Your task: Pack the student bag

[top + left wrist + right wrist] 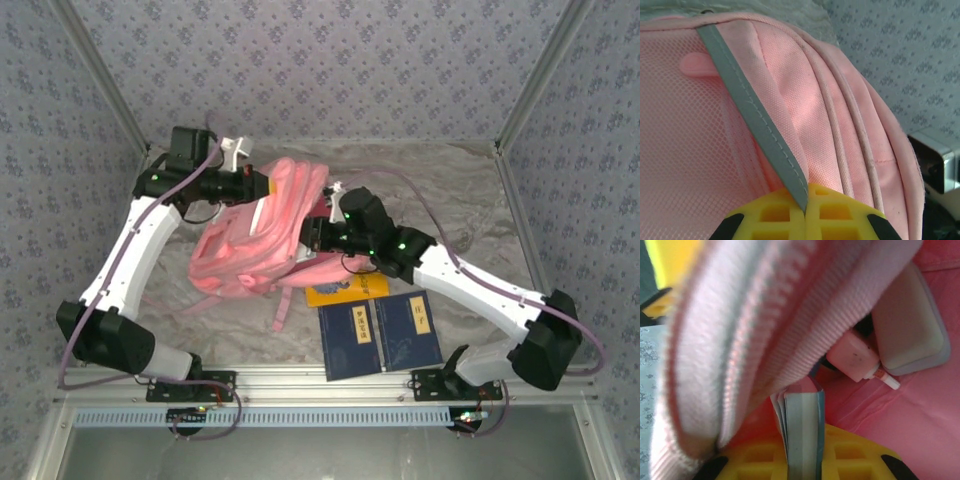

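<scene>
Lying crumpled on the table (pixel 470 210), left of centre, the student bag (pixel 250 245) sits between both arms. The left hand (pixel 805 202) is clenched on the bag's grey strip (pixel 750 110). The right hand (pixel 802 445) grasps a thin book (pixel 802 425) at the bag's opening. Two dark blue books (pixel 350 340) lie near the bag, closer to the arm bases, with a yellow book (pixel 345 293) between them and the bag.

A robotics lab test cell. An aluminium rail (pixel 330 378) anchors the left arm (pixel 135 245) and right arm (pixel 470 285); beyond the rail, a crumpled grey table cover (pixel 470 200) sits boxed in by metal posts (pixel 100 75) and patterned walls (pixel 330 60).
</scene>
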Tool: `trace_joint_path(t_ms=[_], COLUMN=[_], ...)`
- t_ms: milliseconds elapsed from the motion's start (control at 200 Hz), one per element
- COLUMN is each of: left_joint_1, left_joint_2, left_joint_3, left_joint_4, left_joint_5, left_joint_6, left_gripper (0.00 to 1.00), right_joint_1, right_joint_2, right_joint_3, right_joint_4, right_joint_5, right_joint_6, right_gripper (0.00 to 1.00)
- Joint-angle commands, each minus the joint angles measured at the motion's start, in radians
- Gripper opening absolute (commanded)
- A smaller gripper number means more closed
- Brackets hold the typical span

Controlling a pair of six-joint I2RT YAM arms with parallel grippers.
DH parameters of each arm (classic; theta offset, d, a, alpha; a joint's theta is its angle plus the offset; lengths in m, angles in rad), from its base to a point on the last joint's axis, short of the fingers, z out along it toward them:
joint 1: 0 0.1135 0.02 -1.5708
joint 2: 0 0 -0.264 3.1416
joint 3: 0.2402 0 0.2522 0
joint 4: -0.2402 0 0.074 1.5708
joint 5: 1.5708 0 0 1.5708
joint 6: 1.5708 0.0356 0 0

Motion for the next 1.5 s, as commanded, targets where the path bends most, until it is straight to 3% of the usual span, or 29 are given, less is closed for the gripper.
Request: trace_joint_path(t_ms=[0, 145, 250, 510, 620, 784, 924, 1089, 1154, 1264, 1494], left_joint_1=[0.015, 0.016, 0.015, 0.015, 0.016, 0.019, 0.035, 0.065, 0.074, 0.101, 0.199], left_joint_2=[-0.060, -0.069, -0.083, -0.078, -0.060, -0.027, -0.001, 0.008, 0.006, 0.001, 0.030], left_joint_3=[0.007, -0.009, -0.021, -0.011, 0.006, 0.043, 0.062, 0.057, 0.052, 0.046, 0.050], left_joint_4=[0.176, 0.214, 0.244, 0.285, 0.292, 0.285, 0.281, 0.288, 0.282, 0.272, 0.297], left_joint_5=[0.063, 0.128, 0.168, 0.212, 0.218, 0.223, 0.217, 0.209, 0.196, 0.156, 0.086], left_joint_6=[-0.022, -0.028, -0.030, -0.040, -0.043, -0.043, -0.055, -0.077, -0.074, -0.083, -0.184], left_gripper=[0.00, 0.00, 0.00, 0.00, 0.00, 0.00, 0.00, 0.00, 0.00, 0.00, 0.00], right_joint_1=[0.056, 0.070, 0.028, -0.077, -0.071, -0.027, -0.001, -0.006, -0.015, -0.043, -0.143], right_joint_2=[0.065, 0.127, 0.144, 0.385, 0.509, 0.670, 0.786, 0.783, 0.723, 0.603, 0.370], right_joint_3=[0.096, 0.108, 0.043, 0.040, 0.138, 0.329, 0.462, 0.461, 0.405, 0.320, 0.166], right_joint_4=[0.016, 0.011, 0.115, 0.491, 0.498, 0.351, 0.237, 0.241, 0.262, 0.264, 0.197], right_joint_5=[-0.006, 0.009, 0.007, -0.261, -0.304, -0.265, -0.220, -0.229, -0.203, -0.173, -0.079], right_joint_6=[-0.034, -0.032, 0.007, 0.222, 0.240, 0.190, 0.171, 0.120, 0.076, 0.003, -0.088], right_gripper=[0.00, 0.00, 0.00, 0.00, 0.02, 0.05, 0.28, 0.79, 0.92, 1.00, 1.00])
